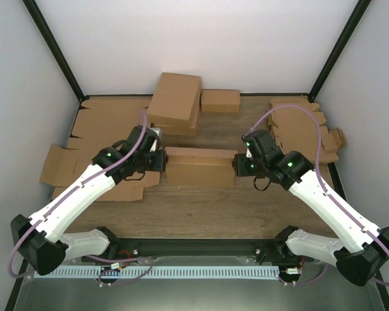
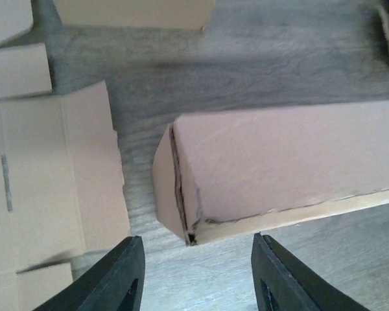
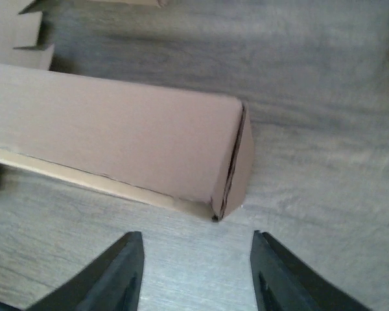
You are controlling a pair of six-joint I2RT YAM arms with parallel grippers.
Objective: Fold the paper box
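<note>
The jaws of the left gripper (image 2: 196,246) and right gripper (image 3: 196,238) were seen spread, nothing pinched; the long, folded brown cardboard paper box (image 1: 200,168) was found between them, an end just ahead of each.

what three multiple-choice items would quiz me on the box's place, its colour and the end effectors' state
1. Where is the paper box?
A) between the two end effectors
B) behind the left arm's base
C) held in the air

2. Its colour?
A) white
B) brown
C) black

3. The left end effector and right end effector are:
A) both shut
B) one shut
C) both open

Answers:
1 A, the top view shows it lying between them.
2 B, it is plain brown cardboard.
3 C, both wrist views show spread fingers gripping nothing.
</note>
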